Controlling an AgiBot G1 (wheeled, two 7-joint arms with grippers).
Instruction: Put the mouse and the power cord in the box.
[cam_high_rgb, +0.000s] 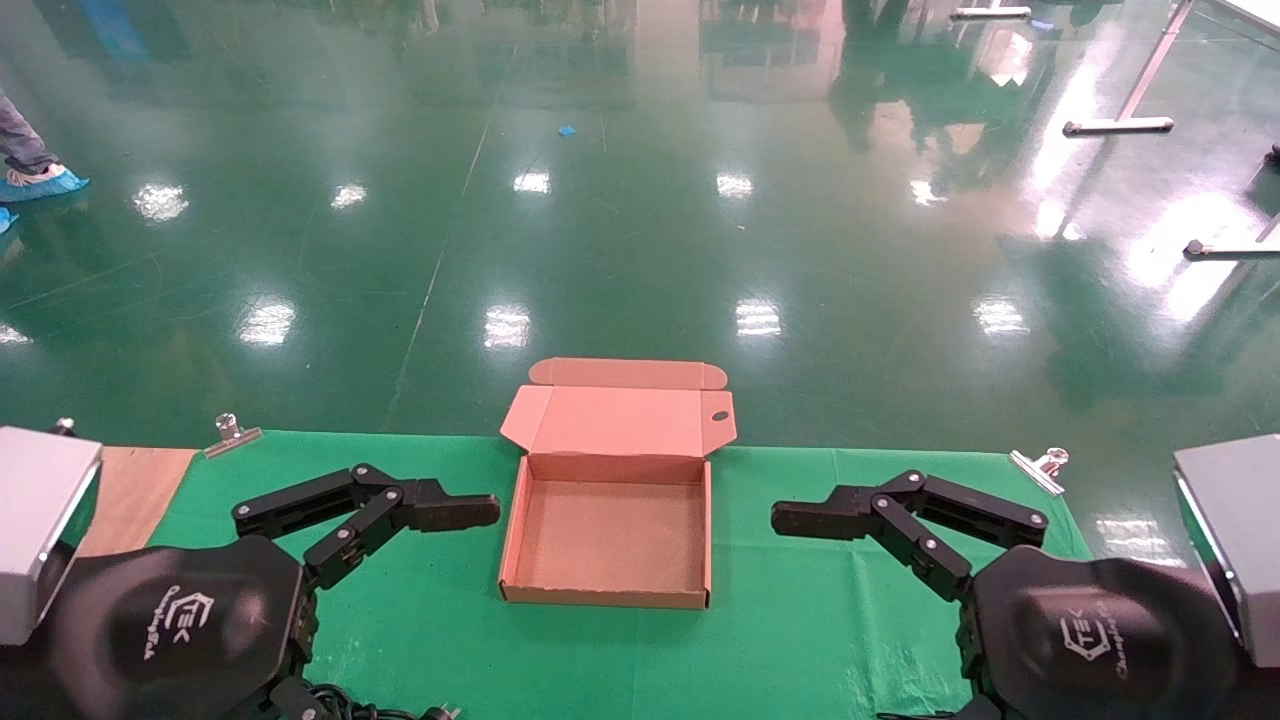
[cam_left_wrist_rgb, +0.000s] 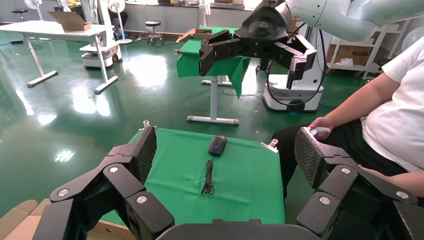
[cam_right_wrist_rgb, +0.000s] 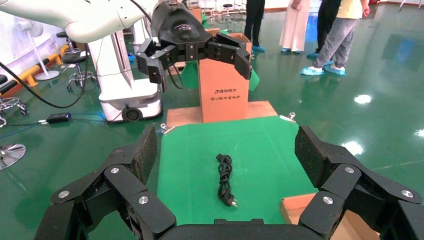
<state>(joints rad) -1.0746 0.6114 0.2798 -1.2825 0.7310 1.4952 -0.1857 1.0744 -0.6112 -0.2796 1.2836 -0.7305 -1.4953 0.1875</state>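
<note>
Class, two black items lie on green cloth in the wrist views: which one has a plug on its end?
The thin black power cord, bundled in loops in the right wrist view, ends in a pronged plug. The small glossy black mouse is a rounded oval trailing a thin cable.

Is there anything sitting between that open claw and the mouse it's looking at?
Nothing visible. In the left wrist view, only bare green cloth lies between the open left end effector and the mouse, whose thin cable trails toward it.
</note>
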